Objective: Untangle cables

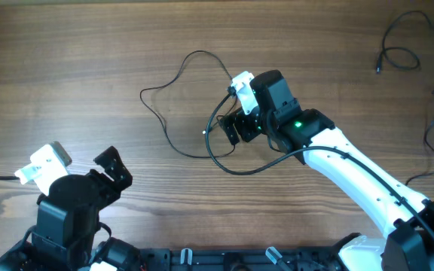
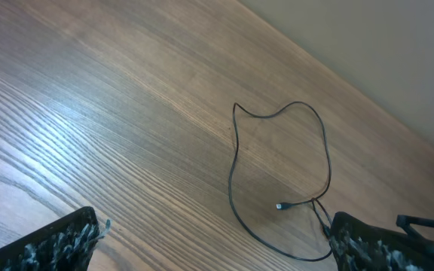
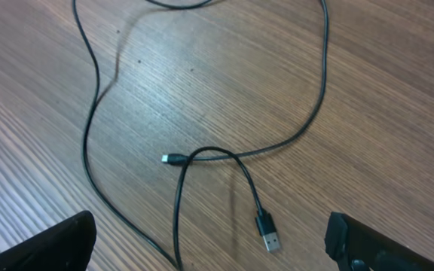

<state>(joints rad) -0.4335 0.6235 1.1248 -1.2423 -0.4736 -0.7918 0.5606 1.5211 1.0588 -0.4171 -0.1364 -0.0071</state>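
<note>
My right pincer (image 3: 217,245) is released, holding nothing, just above the cable (image 3: 209,150). Cable lies looped on the surface (image 3: 398,60). My left pincer (image 2: 217,248) is released too, well apart from the cable.

Thin black cable (image 3: 236,156) looped, self-crossing near plugs; other cables (image 1: 383,53) far right.

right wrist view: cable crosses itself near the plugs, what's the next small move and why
Probably lower the open right end effector onto the big plug and draw it back out of the loop. The cable lies free on the table, crossing itself beside the small plug, and the big plug sits below the fingers.
</note>
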